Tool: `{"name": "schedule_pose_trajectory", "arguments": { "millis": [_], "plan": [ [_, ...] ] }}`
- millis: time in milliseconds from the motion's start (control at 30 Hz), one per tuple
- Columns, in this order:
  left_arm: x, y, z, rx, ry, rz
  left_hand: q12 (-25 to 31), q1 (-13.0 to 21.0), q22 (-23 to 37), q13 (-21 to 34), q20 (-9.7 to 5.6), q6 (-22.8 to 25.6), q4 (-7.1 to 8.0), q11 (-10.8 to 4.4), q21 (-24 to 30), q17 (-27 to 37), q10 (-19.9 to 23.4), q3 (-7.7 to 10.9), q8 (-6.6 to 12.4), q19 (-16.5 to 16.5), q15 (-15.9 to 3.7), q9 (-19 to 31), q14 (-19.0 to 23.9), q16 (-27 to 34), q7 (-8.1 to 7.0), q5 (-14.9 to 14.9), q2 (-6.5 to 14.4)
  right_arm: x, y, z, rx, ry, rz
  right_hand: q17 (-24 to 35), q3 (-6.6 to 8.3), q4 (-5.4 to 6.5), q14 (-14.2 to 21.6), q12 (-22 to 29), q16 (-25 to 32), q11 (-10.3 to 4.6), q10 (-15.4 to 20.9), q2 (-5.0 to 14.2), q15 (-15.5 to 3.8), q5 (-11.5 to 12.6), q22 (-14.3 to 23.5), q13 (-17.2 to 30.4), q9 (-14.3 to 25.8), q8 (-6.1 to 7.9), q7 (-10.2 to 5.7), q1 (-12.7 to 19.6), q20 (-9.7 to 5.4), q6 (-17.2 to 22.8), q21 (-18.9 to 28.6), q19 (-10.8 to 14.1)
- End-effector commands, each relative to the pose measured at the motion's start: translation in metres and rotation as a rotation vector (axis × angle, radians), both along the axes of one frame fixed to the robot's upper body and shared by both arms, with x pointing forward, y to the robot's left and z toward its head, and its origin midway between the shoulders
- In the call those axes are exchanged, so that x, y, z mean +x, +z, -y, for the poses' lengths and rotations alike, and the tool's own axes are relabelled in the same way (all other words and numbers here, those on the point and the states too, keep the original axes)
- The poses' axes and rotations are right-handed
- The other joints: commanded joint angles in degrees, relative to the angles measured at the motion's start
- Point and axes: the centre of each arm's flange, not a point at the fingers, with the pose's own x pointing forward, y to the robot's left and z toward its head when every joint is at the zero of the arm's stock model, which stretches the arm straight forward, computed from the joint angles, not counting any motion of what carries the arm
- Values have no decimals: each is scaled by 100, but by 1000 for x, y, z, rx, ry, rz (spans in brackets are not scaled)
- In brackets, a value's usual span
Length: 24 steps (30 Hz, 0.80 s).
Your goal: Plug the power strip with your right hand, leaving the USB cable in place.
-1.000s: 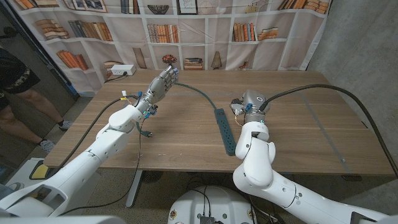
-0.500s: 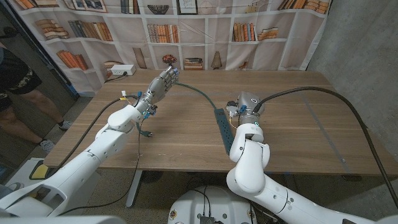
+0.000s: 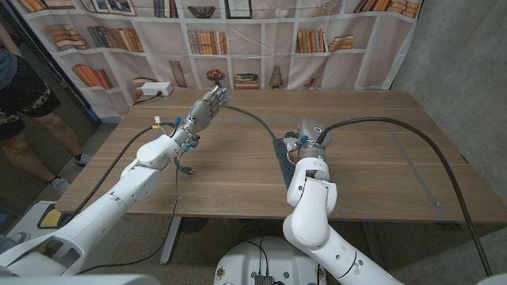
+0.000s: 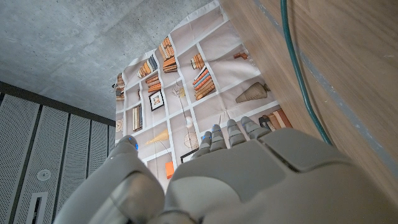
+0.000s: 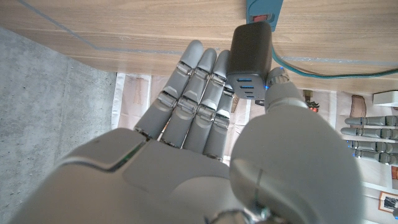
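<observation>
A charger [image 5: 250,57] is pinched by the right hand [image 5: 211,124] just beside the strip [image 5: 264,9], seemingly for plugging in. The left hand [image 3: 204,108] is held open and empty, clear of the work.

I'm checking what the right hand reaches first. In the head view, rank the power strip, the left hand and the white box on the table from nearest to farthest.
From the right hand:
1. power strip, right beside it.
2. left hand, across the table's left half.
3. white box, on the table's far left corner.
</observation>
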Motion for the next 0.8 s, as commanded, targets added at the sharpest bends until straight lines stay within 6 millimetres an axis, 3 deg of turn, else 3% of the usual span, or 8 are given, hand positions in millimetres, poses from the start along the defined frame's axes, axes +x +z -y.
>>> {"name": "schedule_pose_trajectory", "arguments": {
  "millis": [33, 800],
  "plan": [
    [-1, 0, 0, 3, -2, -2, 4, 15, 24, 20, 20, 34, -10, 0, -8, 18, 24, 25, -6, -31, 11, 13, 49, -17, 26, -16, 46, 2, -2, -9, -33, -13, -13, -2, 211, 85, 110, 16, -37, -547, 589, 169, -264, 72, 10, 41, 11, 35, -795, 124, -360, 869, 58, 28],
    [4, 4, 1, 7, -6, 1, -3, 41, 25, 21, 33, 40, -17, 0, -14, 19, 32, 22, -16, -44, 8, 14, 47, -20, 26, -30, 69, 8, -7, -15, -31, -22, -13, 0, 291, 55, 80, 15, -65, -611, 616, 141, -266, 188, 7, 82, 12, 34, -815, 77, -345, 888, 94, -48]
  ]
}}
